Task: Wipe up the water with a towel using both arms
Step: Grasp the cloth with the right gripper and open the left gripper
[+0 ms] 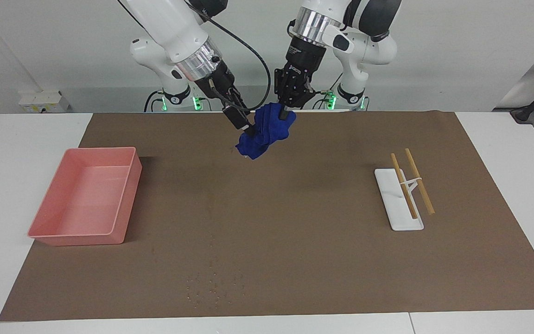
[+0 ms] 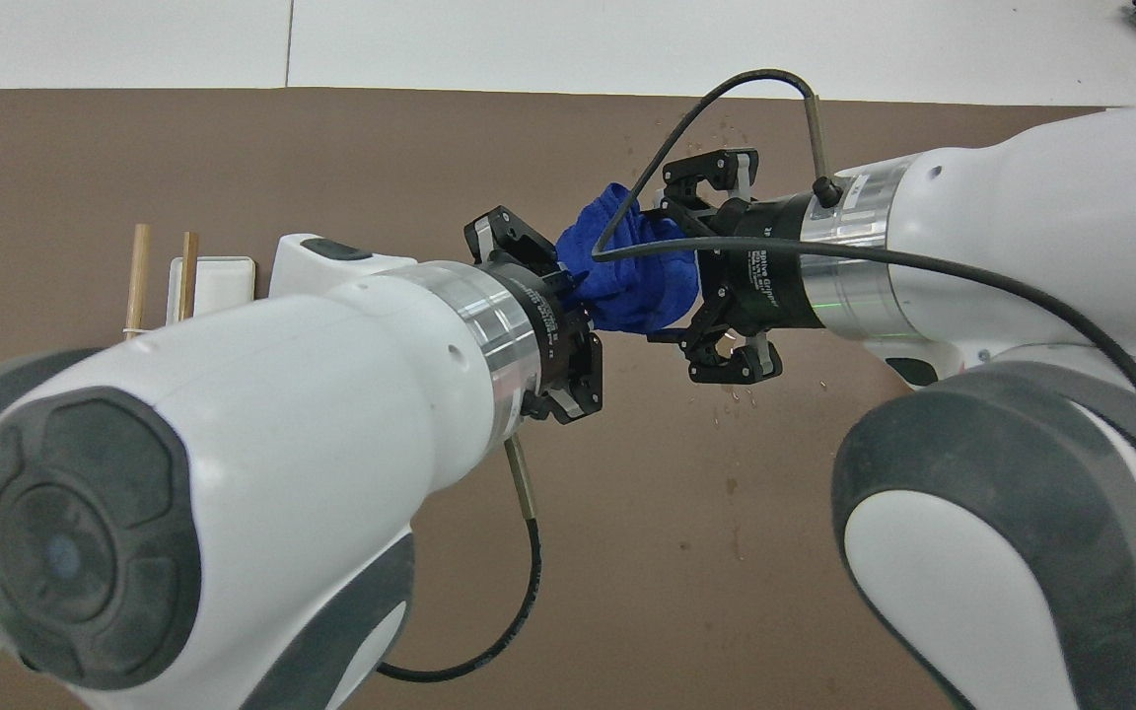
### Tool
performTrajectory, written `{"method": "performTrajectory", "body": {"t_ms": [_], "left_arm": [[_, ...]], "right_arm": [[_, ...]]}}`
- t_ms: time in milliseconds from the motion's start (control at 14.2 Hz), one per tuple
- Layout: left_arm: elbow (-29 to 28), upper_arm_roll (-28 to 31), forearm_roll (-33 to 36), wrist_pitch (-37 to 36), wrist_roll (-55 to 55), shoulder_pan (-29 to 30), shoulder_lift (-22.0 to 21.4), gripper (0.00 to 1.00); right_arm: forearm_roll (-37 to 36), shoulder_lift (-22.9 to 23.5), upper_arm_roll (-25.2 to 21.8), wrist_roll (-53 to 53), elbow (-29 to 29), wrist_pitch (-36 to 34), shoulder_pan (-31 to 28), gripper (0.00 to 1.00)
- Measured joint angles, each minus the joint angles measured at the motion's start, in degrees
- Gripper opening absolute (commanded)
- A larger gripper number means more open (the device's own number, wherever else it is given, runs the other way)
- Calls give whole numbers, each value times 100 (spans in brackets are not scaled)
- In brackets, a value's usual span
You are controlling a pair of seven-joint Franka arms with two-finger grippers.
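Note:
The deep-blue towel (image 1: 267, 132) hangs bunched above the brown mat, over its edge nearest the robots and about midway along it. My left gripper (image 1: 286, 112) is shut on the towel's top and points down. My right gripper (image 1: 248, 131) comes in slanted from the right arm's end, open, with its fingertips against the towel's side. In the overhead view the towel (image 2: 632, 281) sits between the left gripper (image 2: 578, 288) and the right gripper (image 2: 678, 266), whose jaws stand wide on either side of the cloth. Water drops (image 1: 213, 283) lie scattered on the mat far from the robots.
A pink tray (image 1: 44, 232) stands on the mat toward the right arm's end. A white rest with two wooden sticks (image 1: 406, 185) lies toward the left arm's end. More drops (image 2: 726, 394) dot the mat (image 1: 295, 241) under the grippers.

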Motion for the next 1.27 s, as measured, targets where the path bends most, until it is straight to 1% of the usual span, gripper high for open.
{"method": "performTrajectory", "body": {"t_ms": [424, 494, 565, 635, 847, 918, 1271], "left_arm": [[-15, 4, 1, 1, -3, -64, 10, 0], [-18, 5, 1, 1, -3, -64, 10, 0], [-20, 7, 1, 1, -3, -64, 10, 0], [-21, 8, 1, 1, -2, -64, 10, 0], [-21, 9, 4, 1, -2, -81, 10, 0], [-21, 10, 5, 2, -2, -93, 10, 0], [-34, 11, 7, 5, -2, -107, 11, 0]], "right_arm": [[-9, 140, -15, -344, 103, 353, 3, 88], [-9, 145, -8, -385, 104, 366, 18, 84], [-9, 150, -5, -403, 104, 376, 33, 76], [-9, 152, -6, -411, 104, 378, 48, 62], [-11, 156, -6, -417, 99, 377, 71, 2], [-11, 157, -6, -417, 92, 377, 71, 0], [-11, 157, -6, -417, 73, 369, 73, 0]]}}
